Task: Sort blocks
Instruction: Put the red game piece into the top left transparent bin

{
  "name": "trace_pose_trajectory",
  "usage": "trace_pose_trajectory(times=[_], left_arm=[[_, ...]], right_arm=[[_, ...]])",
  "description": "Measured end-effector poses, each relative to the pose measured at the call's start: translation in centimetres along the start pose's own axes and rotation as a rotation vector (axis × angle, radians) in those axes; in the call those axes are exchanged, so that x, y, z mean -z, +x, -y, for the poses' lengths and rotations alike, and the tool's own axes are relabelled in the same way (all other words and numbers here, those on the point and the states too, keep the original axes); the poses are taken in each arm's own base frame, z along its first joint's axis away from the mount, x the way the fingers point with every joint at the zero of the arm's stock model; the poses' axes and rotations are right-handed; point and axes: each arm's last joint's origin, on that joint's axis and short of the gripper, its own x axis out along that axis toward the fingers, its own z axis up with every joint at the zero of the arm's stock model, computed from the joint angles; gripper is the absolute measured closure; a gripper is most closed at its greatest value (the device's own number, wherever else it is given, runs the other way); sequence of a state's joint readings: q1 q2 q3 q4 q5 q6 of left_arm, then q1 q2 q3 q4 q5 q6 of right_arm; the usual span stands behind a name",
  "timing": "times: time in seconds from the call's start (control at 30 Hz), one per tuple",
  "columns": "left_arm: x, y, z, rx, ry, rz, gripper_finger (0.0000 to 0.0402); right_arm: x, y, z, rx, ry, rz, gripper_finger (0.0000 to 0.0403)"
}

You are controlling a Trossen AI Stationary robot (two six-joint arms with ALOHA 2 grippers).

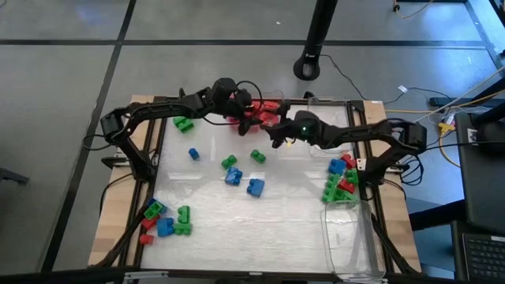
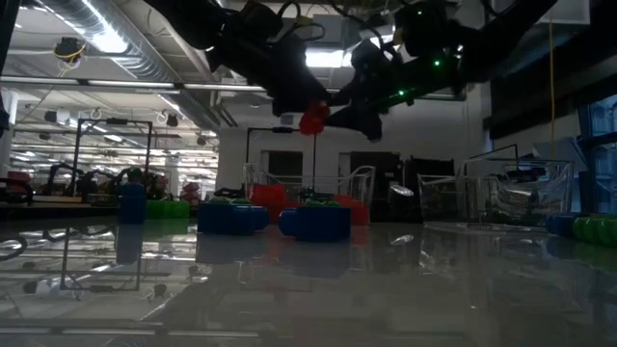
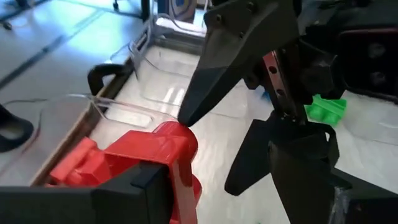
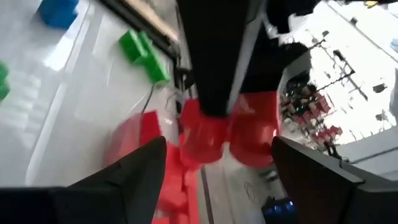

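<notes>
My left gripper (image 1: pixel 246 110) is part open, with a red block (image 2: pixel 311 120) on one finger, high above the table's far middle. In the left wrist view the red block (image 3: pixel 149 155) sticks out past my own finger (image 3: pixel 130 193). My right gripper (image 1: pixel 272 136) faces it from the right, open. Its two fingers (image 4: pixel 130 177) stand either side of the red block (image 4: pixel 208 140). Other red, green and blue blocks lie loose on the table, such as a blue one (image 1: pixel 254 187) and a green one (image 1: pixel 229 162). My left gripper has the red block on just one of its two fingers, slanting down from the table's left. The block is lifted clear, with its free end toward the right gripper. My right gripper: one fingertip (image 3: pixel 185 119) stands at the block's top edge; I cannot tell whether it touches.
A clear bin at the far edge holds red blocks (image 1: pixel 267 114), right under the grippers. A cluster on the table's right (image 1: pixel 341 185) holds green, red and blue blocks. Another clear bin (image 1: pixel 347 237) stands near right. A cluster of blocks (image 1: pixel 162 221) lies near left.
</notes>
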State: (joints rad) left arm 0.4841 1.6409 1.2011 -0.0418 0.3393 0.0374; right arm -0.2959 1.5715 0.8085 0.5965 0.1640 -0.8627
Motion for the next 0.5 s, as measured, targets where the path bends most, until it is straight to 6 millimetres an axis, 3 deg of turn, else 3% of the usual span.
trace_pose_trajectory(times=[0.3,0.5], left_arm=[[-0.7,-0.3,-0.9,-0.05,0.047,0.065,0.0178],[-1.0,-0.3,-0.8,-0.045,0.068,0.104,0.0178]], right_arm=[[0.3,1.0,3.3,0.087,0.019,0.088,0.011],[1.4,2.7,3.9,0.04,0.024,0.089,0.011]])
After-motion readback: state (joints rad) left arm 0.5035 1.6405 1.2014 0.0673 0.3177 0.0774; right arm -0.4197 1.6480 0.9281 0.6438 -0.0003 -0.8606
